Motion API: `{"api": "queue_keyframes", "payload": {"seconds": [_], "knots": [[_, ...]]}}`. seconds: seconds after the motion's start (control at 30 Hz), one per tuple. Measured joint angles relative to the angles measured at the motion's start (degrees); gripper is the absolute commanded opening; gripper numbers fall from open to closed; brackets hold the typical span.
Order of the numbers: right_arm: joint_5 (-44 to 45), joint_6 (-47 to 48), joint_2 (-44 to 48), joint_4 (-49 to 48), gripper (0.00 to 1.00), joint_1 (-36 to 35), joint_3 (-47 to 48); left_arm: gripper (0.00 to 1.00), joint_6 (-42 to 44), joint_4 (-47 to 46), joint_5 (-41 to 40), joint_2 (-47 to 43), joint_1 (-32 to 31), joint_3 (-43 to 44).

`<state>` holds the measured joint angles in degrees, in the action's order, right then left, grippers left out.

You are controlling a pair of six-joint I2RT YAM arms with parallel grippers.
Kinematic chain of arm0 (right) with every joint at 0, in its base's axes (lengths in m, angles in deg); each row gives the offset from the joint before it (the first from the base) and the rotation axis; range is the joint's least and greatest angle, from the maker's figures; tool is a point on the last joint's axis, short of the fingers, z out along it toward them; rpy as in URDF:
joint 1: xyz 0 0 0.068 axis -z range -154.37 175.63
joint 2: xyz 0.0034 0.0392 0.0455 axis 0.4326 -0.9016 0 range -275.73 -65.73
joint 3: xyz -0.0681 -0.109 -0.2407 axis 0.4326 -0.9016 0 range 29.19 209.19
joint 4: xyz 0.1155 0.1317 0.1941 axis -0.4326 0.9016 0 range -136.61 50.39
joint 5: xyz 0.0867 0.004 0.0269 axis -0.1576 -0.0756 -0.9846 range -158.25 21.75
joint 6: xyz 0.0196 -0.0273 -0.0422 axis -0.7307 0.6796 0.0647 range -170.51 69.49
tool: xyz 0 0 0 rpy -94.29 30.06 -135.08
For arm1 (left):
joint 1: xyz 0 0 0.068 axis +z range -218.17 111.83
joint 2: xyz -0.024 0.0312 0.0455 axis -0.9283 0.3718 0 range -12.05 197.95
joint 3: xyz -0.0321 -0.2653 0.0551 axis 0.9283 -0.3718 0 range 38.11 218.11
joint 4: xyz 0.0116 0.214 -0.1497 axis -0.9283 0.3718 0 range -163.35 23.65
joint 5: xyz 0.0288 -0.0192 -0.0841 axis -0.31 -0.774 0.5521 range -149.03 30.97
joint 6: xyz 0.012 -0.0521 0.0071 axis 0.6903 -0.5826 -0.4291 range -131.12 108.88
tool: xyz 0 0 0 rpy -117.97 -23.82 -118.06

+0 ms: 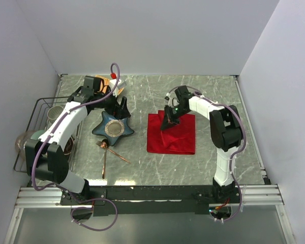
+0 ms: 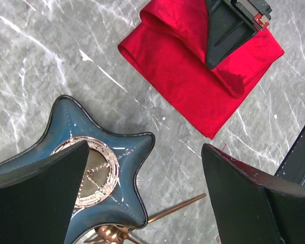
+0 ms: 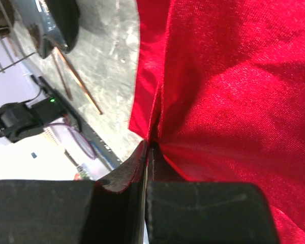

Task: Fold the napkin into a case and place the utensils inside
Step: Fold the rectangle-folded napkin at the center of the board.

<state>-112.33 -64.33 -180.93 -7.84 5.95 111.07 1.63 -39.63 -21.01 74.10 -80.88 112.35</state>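
The red napkin (image 1: 178, 136) lies partly folded on the marble table, right of centre; it also shows in the left wrist view (image 2: 188, 71) and fills the right wrist view (image 3: 234, 81). My right gripper (image 1: 169, 122) is shut on a fold of the napkin near its left edge and lifts it a little (image 3: 150, 145). The copper utensils (image 1: 112, 151) lie on the table below the blue star dish (image 1: 113, 127); one handle shows in the left wrist view (image 2: 175, 207). My left gripper (image 1: 119, 104) is open and empty, hovering above the dish (image 2: 101, 152).
A wire rack (image 1: 40, 132) with a cup and a glass stands at the left edge. An orange plate (image 1: 109, 81) sits at the back left behind the left arm. White walls enclose the table on three sides.
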Motion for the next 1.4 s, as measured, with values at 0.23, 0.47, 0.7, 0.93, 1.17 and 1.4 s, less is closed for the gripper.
{"api": "queue_keyframes", "payload": {"seconds": [0.23, 0.47, 0.7, 0.93, 1.17, 1.4], "knots": [[-2.95, -3.15, -1.57, -2.29, 0.0, -1.81, 1.81, 0.99, 0.02, 1.7, -0.48, 0.0, 0.44, 0.0], [-5.11, -5.7, -3.8, -3.76, 0.0, -2.32, 1.81, 0.99, 0.0, 1.79, -0.83, 0.0, 0.63, 0.0], [-6.54, -8.59, -3.93, -6.51, 0.0, -2.99, 1.73, 0.99, -0.07, 2.75, -0.85, -0.02, 0.63, 0.0], [-7.02, -10.8, -4.11, -8.96, 0.0, -3.8, 1.29, 0.99, -0.26, 2.84, -0.85, -0.09, 0.63, -0.02], [-7.26, -12.24, -6.93, -10.49, 0.0, -3.8, 1.22, 0.99, -0.26, 3.04, -0.87, -0.09, 0.63, -0.17], [-9.22, -13.31, -8.44, -10.69, 0.3, -3.82, 1.31, 0.99, -0.2, 3.45, -0.9, -0.48, 0.66, -1.09]]}}
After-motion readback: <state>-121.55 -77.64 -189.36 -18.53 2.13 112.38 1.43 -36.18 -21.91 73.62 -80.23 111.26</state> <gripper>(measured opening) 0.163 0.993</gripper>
